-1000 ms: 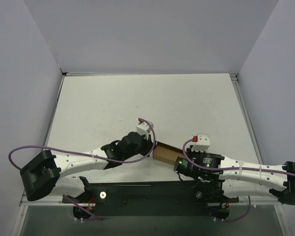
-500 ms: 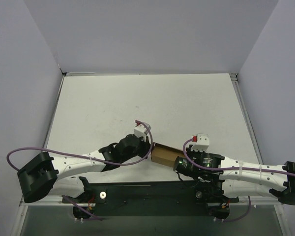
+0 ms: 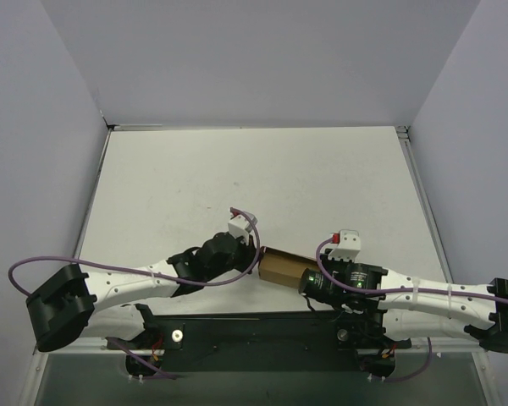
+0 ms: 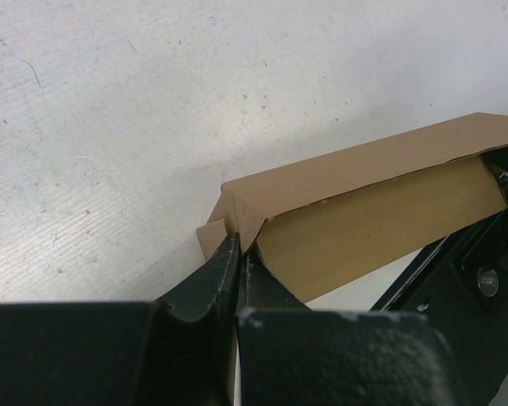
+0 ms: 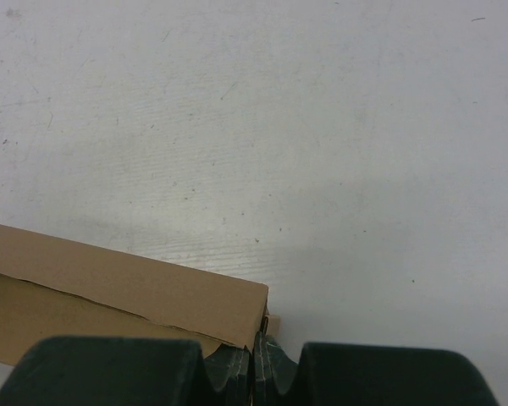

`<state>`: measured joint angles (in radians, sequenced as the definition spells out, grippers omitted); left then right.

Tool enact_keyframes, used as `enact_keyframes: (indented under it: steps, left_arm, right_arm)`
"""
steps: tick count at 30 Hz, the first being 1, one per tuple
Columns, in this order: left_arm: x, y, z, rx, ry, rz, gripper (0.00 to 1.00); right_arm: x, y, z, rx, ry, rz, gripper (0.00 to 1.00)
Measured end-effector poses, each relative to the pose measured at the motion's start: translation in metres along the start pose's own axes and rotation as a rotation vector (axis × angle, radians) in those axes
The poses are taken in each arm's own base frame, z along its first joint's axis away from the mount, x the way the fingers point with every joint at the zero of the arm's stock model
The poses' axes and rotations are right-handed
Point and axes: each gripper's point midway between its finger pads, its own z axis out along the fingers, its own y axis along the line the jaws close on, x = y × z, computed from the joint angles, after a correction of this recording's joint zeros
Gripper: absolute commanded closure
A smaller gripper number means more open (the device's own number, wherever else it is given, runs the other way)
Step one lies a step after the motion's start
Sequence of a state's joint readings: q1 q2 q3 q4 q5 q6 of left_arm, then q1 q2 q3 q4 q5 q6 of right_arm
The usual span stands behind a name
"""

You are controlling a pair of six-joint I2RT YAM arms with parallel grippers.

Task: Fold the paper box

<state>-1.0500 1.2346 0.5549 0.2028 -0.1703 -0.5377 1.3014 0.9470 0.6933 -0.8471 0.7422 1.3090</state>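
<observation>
The paper box is a long, narrow brown cardboard box, held just above the white table between the two arms near the front edge. My left gripper is shut on its left end. In the left wrist view the fingers pinch a folded end flap of the box. My right gripper is shut on the right end. In the right wrist view the closed fingers clamp the corner of the box, and a small tab sticks out beside them. One long seam of the box gapes slightly.
The white table is walled by grey panels at the back and on both sides. A black mounting plate runs along the near edge under the arms. Purple cables loop over both arms.
My left arm has drawn slightly left and toward the near edge, taking the box's left end with it. The right arm has barely moved. Both grips hold.
</observation>
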Motion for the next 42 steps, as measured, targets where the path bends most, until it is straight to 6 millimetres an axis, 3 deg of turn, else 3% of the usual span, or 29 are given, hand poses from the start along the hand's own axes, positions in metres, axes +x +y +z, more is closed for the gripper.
enact_keyframes:
  steps: [6,10,13,22,32,39,42]
  left_arm:
    - [0.002,0.000,-0.001,0.008,0.002,0.006,1.00]
    - [0.002,0.000,-0.001,0.011,0.005,0.018,1.00]
    - [0.001,-0.002,0.001,0.010,0.014,0.024,1.00]
    - [0.001,-0.009,0.005,-0.009,0.063,0.046,1.00]
    - [0.001,-0.010,0.005,-0.026,0.071,0.056,1.00]
    - [0.003,-0.013,0.004,-0.023,0.074,0.063,1.00]
    - [0.003,-0.013,0.004,-0.026,0.076,0.065,1.00]
  right_arm:
    - [0.000,0.001,-0.001,-0.009,0.003,0.006,0.96]
    - [0.000,0.002,-0.003,-0.029,0.013,0.008,0.73]
    - [-0.002,0.002,-0.007,-0.053,0.016,0.013,0.62]
    - [-0.023,0.021,-0.028,-0.149,0.030,-0.013,0.46]
    - [-0.023,0.022,-0.027,-0.140,0.031,-0.058,0.52]
    - [-0.010,0.018,-0.020,-0.125,0.043,-0.086,0.76]
    - [-0.008,0.022,-0.022,-0.142,0.041,-0.081,0.83]
